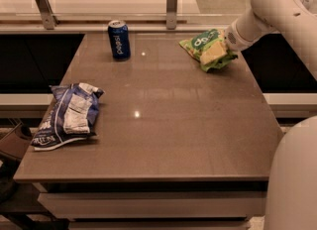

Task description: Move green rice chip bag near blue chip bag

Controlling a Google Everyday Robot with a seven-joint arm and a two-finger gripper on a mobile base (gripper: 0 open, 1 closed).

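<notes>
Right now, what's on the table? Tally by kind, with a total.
Snack bags: 2 (green rice chip bag, blue chip bag)
Soda cans: 1 (blue Pepsi can)
Total: 3
The gripper is at the right edge of the green rice chip bag.

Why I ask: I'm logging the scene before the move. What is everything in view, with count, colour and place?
green rice chip bag: one, light green, far right of the table
blue chip bag: one, dark blue and white, near the left edge
soda can: one, blue, upright, far side left of centre
table: one, grey-brown, centre
metal posts: two, silver, behind the far edge
arm: one, white, reaching in from the upper right
claw: one, at the green bag's right edge, mostly hidden
</notes>
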